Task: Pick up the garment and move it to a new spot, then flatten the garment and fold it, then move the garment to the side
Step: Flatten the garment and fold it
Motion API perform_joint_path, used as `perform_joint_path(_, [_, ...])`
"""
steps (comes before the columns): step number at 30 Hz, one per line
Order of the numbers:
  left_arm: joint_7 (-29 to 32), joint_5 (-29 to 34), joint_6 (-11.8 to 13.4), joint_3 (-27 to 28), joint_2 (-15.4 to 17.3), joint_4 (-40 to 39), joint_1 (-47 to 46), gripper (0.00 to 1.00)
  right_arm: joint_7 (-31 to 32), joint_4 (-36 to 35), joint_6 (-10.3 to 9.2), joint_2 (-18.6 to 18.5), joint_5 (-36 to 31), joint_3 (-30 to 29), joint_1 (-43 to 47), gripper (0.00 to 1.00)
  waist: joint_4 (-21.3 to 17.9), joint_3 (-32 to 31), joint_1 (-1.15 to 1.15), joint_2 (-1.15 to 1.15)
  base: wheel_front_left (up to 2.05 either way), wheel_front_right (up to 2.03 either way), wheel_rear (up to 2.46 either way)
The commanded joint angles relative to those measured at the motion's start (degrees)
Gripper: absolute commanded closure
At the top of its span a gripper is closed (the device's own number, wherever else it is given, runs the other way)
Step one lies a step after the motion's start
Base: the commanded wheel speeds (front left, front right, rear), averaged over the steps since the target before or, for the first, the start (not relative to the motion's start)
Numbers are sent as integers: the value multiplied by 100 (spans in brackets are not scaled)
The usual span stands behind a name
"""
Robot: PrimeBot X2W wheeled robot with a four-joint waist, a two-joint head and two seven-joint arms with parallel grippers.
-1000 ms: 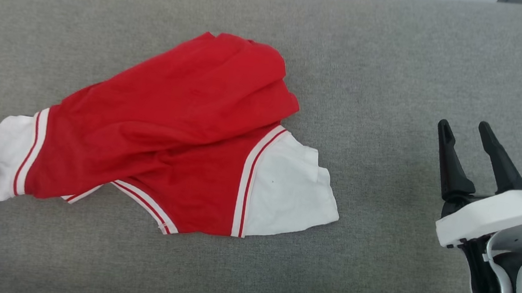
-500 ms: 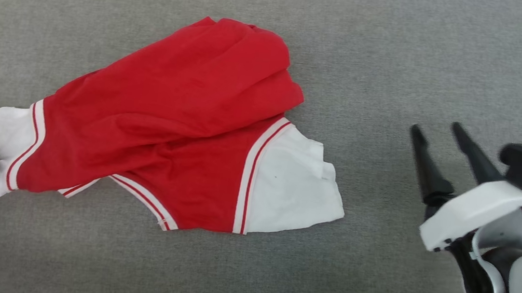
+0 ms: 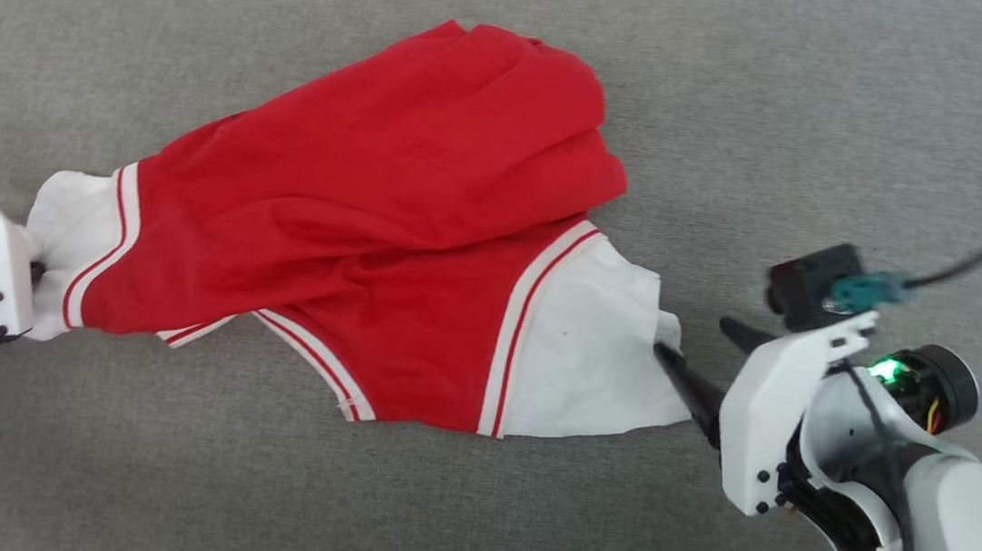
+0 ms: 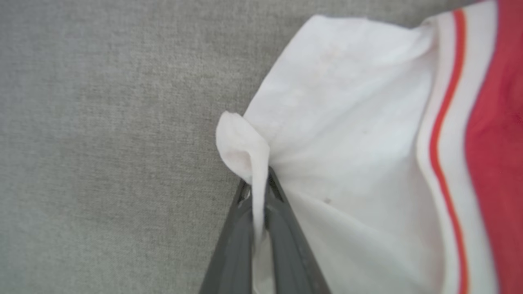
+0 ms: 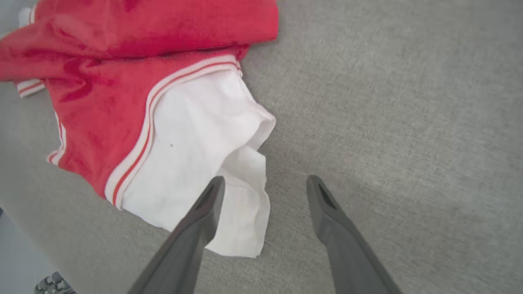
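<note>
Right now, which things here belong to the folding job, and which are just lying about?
Job:
the garment
left gripper, jaws shut on its white sleeve
right gripper, jaws open at the other sleeve

Lying about:
grey fabric surface underneath

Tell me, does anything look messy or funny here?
Yes. The garment lies crumpled on the grey surface, its red body bunched over itself, and the left gripper pinches one white sleeve into a pucker. Nothing looks torn.

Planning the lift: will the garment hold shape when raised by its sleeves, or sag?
Likely floppy: the garment lies in soft folds and puckers where the left pincer pinches its sleeve. Probably light, thin cloth. May drag on the textured grey surface.
</note>
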Motion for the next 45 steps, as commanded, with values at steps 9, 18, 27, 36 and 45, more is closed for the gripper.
perform_joint_path(9, [-122,-190,-25,-313,-264,12,-18,100,439,845,1,-371,-34,869,-515,0,264,175,0,0,0,0,0])
perform_joint_path(18, [-275,-454,-27,-510,-150,-206,-156,100,282,1925,1,-475,377,1374,-1068,100,329,137,0,0,0,0,0])
perform_joint_path(27, [-180,-714,-28,-613,297,-683,-293,100,319,1555,0,-645,912,1007,-1622,100,244,-129,0,0,0,0,0])
perform_joint_path(36, [274,-974,-28,-662,785,-1420,-382,100,433,1019,0,-843,1284,430,-1817,100,152,-645,0,0,0,0,0])
perform_joint_path(45, [709,-1178,227,-467,1061,-2266,-696,100,419,752,1,-738,1502,-208,-2130,100,70,-1163,0,0,0,0,0])
